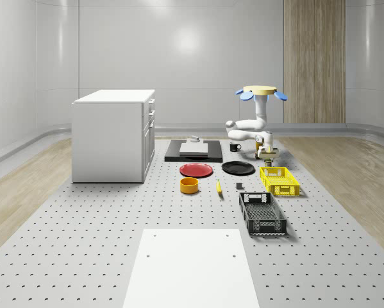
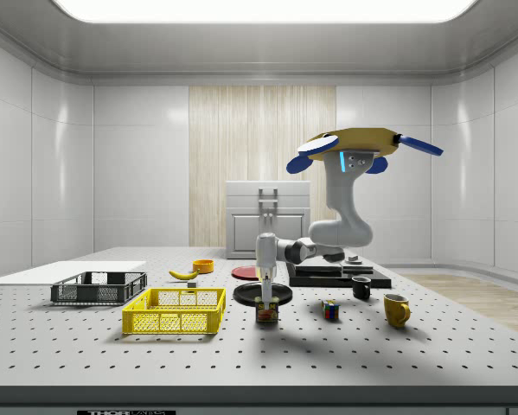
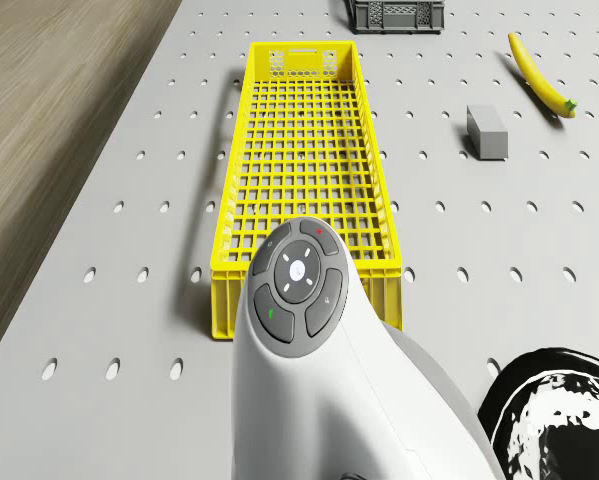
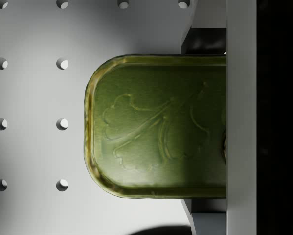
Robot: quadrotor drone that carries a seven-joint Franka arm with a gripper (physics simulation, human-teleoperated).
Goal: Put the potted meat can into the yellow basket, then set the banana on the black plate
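Note:
The potted meat can [image 4: 156,125], with a green embossed lid, stands on the perforated table just beyond the far end of the yellow basket [image 1: 280,180]. My gripper [image 4: 205,125] points straight down, its fingers [image 4: 205,41] pressed against the can's two long sides. In the side view the gripper [image 2: 265,300] sits on the can [image 2: 266,314], to the right of the basket [image 2: 175,311]. The banana [image 1: 218,187] lies on the table, and the black plate [image 1: 238,168] is beside the can. The drone [image 1: 262,93] hovers above this spot.
A red plate [image 1: 197,170], orange bowl [image 1: 189,185], small grey block [image 1: 239,187] and black basket [image 1: 262,213] lie around. A white cabinet [image 1: 115,135] stands at the whole-scene view's left. A cube [image 2: 330,309], yellow mug [image 2: 396,309] and black mug [image 2: 361,289] are near the can.

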